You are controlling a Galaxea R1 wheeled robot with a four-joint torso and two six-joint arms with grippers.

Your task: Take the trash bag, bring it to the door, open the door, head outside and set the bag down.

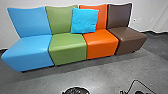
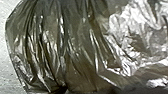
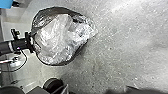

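Right wrist view: the trash bag bulges out from beside the left pincer, with grey floor beyond it. Whether that pincer is clamped or apart cannot be told, nor can the right one's state. Still, the bag probably hangs from the left arm, which would make this the carrying step. Head view has the robot facing a row of padded chairs (cheerful company for rubbish), with a blue cushion propped across two backrests. The next move calls for a gentle drive or turn, the load kept clear of the chairs and out of swing; thin plastic could tear on a snag.

As for its lie, the bag is nearly round, so its long axis is slight: it seems to run outward from the pincer, the pale, crumpled part pointing away. Left wrist view shows pleats drawing together towards one end.
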